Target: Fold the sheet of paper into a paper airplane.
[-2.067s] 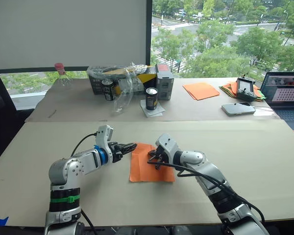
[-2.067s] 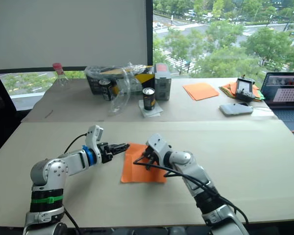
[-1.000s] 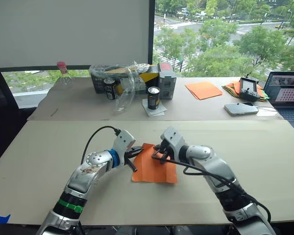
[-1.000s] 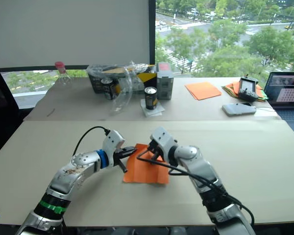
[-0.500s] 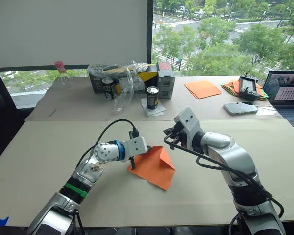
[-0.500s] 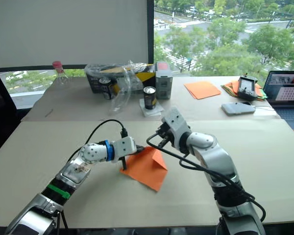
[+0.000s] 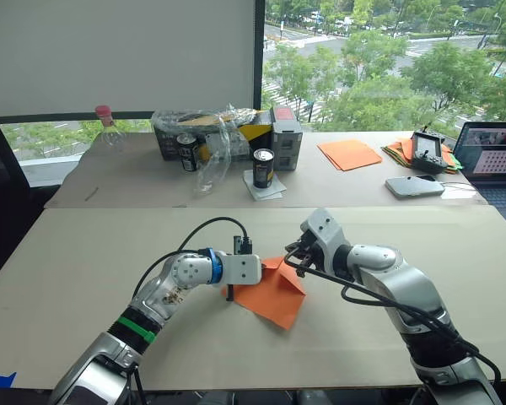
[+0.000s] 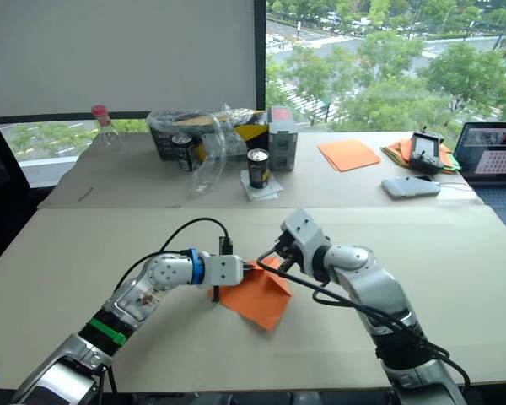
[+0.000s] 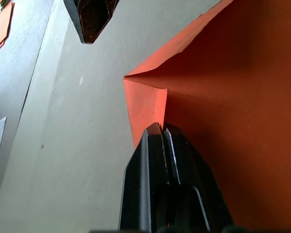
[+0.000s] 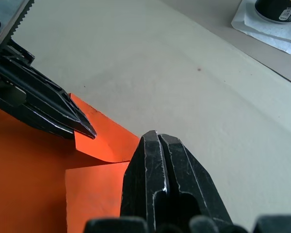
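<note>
while lying mid-table, the sheet of paper (image 7: 274,294) has its 12 o'clock corner pinched by the closed left gripper (image 7: 255,268); the right gripper (image 7: 292,257), fingers together, hovers near the same corner.

The paper (image 7: 274,294) is thin, matt orange, with sharp creases. The surface (image 7: 455,253) is matt beige, like cardboard, faintly speckled. Both grippers, left (image 9: 160,133) and right (image 10: 157,138), have hard black fingers with a dull sheen; the arms look like glossy grey-white plastic. A can (image 7: 262,170) near the far edge shines like metal.
</note>
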Robot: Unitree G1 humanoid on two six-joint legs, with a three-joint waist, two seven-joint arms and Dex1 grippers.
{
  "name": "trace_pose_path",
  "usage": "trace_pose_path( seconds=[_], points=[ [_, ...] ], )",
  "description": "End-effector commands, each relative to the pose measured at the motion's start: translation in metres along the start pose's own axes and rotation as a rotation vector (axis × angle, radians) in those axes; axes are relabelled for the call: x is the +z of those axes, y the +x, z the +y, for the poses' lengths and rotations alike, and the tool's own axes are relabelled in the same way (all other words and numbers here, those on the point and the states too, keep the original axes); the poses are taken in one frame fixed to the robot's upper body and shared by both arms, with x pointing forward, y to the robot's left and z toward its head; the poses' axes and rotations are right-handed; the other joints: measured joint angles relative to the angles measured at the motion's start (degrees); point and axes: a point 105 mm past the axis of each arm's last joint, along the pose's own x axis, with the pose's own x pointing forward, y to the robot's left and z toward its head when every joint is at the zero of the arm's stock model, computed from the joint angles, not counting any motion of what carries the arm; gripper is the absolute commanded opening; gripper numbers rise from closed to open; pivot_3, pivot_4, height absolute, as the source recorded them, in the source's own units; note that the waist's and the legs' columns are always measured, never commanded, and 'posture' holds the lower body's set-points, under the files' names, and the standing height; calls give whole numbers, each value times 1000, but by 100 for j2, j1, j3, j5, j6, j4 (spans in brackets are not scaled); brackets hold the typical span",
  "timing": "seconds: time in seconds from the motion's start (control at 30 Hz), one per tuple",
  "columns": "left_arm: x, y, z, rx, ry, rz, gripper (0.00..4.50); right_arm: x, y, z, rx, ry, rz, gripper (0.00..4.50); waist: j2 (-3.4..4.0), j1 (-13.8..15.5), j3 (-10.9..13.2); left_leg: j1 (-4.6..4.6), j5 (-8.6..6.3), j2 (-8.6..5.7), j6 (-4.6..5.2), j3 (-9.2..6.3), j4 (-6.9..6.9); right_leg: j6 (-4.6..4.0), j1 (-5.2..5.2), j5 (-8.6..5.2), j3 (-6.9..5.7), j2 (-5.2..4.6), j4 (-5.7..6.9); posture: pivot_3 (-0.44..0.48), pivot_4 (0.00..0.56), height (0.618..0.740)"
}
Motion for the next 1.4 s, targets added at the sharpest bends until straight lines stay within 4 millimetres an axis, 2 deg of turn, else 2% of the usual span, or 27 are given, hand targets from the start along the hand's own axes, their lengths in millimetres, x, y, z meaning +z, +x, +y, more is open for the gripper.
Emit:
trace_pose_path(
  seconds=[0.03,0.43,0.53,0.63,0.83,0.93,1.07,1.1,1.17,1.2,1.33,1.4],
  points=[
    [4,3,-4,-13,0,-2,23,5,5,4,32,-35,-26,0,0,2,0,0,0,0,0,0,1,0,0,0,0,0,0,0,150,670],
    [6,2,-5,-11,-65,-25,23,-25,30,15,82,61,-15,0,-1,2,-1,2,0,-2,0,0,4,1,2,1,0,0,0,0,150,670],
    [7,-1,0,18,-112,-33,23,-42,33,19,85,56,36,0,0,-2,-1,5,0,1,0,-1,3,1,3,1,0,4,2,0,150,670],
    [9,-7,8,58,-186,-69,23,-48,35,20,84,64,47,0,0,-4,-1,10,0,2,0,-1,5,1,7,1,0,5,4,0,150,670],
    [8,-43,30,83,-407,-169,1790,-54,39,25,94,69,62,0,1,-22,-2,35,0,9,0,-2,1,1,28,1,0,11,4,0,150,670],
    [12,-65,49,149,-570,-260,2846,-55,40,26,99,66,66,0,1,-25,-2,42,0,9,0,-4,2,1,35,1,0,11,4,0,150,670],
    [4,-68,55,187,-713,-269,2846,-55,42,26,102,61,68,0,0,-24,-6,49,0,9,0,-4,1,1,41,1,-1,11,3,0,150,670],
    [2,-65,56,196,-738,-264,2273,-54,42,27,102,61,68,0,-1,-22,-6,52,0,9,0,-4,1,1,45,1,0,12,3,0,150,670],
    [-1,-59,58,216,-761,-248,1743,-54,42,28,103,61,67,0,-3,-19,-7,54,0,9,0,-4,2,1,48,1,0,11,3,0,150,670],
    [-1,-54,56,212,-765,-234,1343,-54,42,29,103,61,67,0,-3,-20,-8,55,1,9,-1,-4,2,1,48,1,0,12,3,0,150,670],
    [-4,-32,41,164,-774,-192,13,-54,42,27,94,65,64,0,-3,-34,-10,55,1,10,-2,-3,0,0,48,1,2,13,4,0,150,670],
    [-6,-24,31,135,-796,-172,13,-55,42,28,92,65,65,0,-4,-32,-10,55,1,10,-3,-3,0,0,48,1,2,12,4,0,150,670]
  ],
)
